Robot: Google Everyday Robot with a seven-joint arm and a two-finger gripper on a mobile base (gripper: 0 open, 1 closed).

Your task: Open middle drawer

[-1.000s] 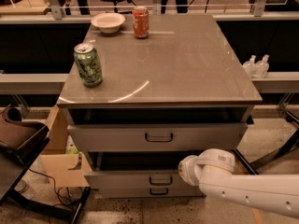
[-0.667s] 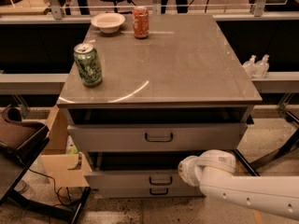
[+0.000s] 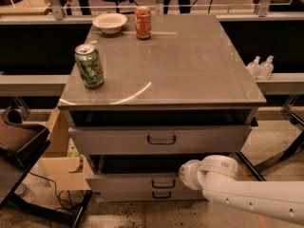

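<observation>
The grey cabinet (image 3: 190, 65) has three drawers. The middle drawer (image 3: 123, 182) is a shallow grey front with a small dark loop handle (image 3: 163, 183) at centre. It stands out a little from the cabinet, with a dark gap above it. The taller top drawer (image 3: 118, 140) also stands slightly out. The lowest drawer (image 3: 161, 194) sits just under the middle one. My white arm (image 3: 247, 196) comes in from the lower right. My gripper (image 3: 183, 175) is at the middle drawer's front, just right of its handle.
A green can (image 3: 89, 65), an orange can (image 3: 142, 23) and a white bowl (image 3: 109, 23) stand on the cabinet top. A cardboard box (image 3: 59, 160) and a brown seat (image 3: 19, 137) are at the left. Two small bottles (image 3: 260, 66) sit on the right ledge.
</observation>
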